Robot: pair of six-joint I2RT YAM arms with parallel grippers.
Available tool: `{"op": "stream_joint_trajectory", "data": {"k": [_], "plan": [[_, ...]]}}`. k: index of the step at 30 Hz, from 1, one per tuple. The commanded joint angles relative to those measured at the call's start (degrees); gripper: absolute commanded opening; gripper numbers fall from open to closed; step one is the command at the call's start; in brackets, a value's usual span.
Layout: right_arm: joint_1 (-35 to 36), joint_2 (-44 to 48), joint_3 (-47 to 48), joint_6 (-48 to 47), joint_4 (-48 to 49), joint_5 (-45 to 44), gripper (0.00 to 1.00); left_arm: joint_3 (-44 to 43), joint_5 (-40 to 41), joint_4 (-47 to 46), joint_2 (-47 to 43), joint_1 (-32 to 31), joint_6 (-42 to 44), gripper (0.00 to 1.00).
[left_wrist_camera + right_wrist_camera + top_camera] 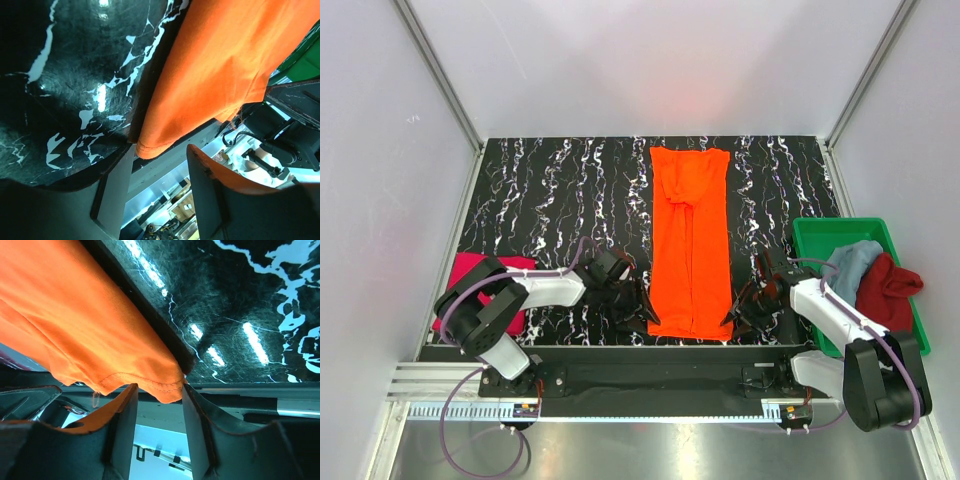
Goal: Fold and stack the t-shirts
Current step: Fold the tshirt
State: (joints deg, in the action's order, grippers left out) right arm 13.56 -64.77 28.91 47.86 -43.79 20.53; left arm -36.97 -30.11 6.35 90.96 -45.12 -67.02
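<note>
Overhead view. A bright orange cotton t-shirt lies in the middle of the black, white-veined desk, already folded lengthwise into a long narrow strip, collar end far, hem near. We judge it half folded, with the crosswise folds left to make. A magenta-pink t-shirt lies folded flat at the desk's left edge, apparently finished and the base for the stack. A light blue t-shirt and a dark red t-shirt lie crumpled in the green plastic tray on the right, both unfolded.

The left claw is at the strip's near left corner. It is not gripping, as its jaws are about half open. The right claw is at the near right corner, released, its jaws apart with the hem corner between them.

We find no brand, label or legible writing on any item.
</note>
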Motion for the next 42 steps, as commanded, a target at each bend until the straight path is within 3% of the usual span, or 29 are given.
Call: {"op": "stream_joint_trajectory", "data": {"k": [1,13,18,27,28,31,34,36,38,39,42], "plan": [[0.32,0.18,-0.08,1.54,-1.29,-0.14,0.47,0.76,3.83,0.42,2.2,-0.4,0.49,0.53],[0.94,1.67,-0.96,4.88,-2.97,-1.11,0.46,0.06,3.48,0.42,4.14,-0.32,2.34,0.43],[0.85,1.58,-1.48,5.75,-3.06,-0.5,0.43,0.06,2.86,0.07,4.23,-0.32,2.6,0.29],[0.85,1.49,-1.05,7.34,-3.32,-1.99,0.37,-0.12,2.86,0.15,3.53,-0.23,3.13,0.16],[0.85,1.49,-1.13,7.51,-3.32,-2.25,0.35,0.06,2.86,0.15,3.18,-0.23,3.21,0.12],[0.85,2.02,-1.22,7.43,-3.32,-2.08,0.11,0.67,2.78,0.24,2.56,-0.23,3.39,0.07],[0.85,2.9,-1.92,8.04,-3.32,-1.55,0.05,0.85,1.98,0.24,1.86,-0.23,3.92,0.03],[0.85,3.34,-1.23,6.91,-3.23,-1.73,0.09,0.59,2.85,1.46,1.07,-0.14,4.44,0.01],[0.85,2.99,0.44,4.54,-3.75,-1.29,0.25,0.32,3.82,2.44,-0.51,0.38,5.32,0.0],[0.94,2.9,2.28,2.79,-4.37,-1.37,0.42,0.23,3.83,3.31,-0.87,0.74,5.76,0.0],[0.85,4.56,4.92,0.06,-6.22,-1.72,0.53,-0.29,3.65,5.5,-1.48,2.06,7.87,0.0]]}}
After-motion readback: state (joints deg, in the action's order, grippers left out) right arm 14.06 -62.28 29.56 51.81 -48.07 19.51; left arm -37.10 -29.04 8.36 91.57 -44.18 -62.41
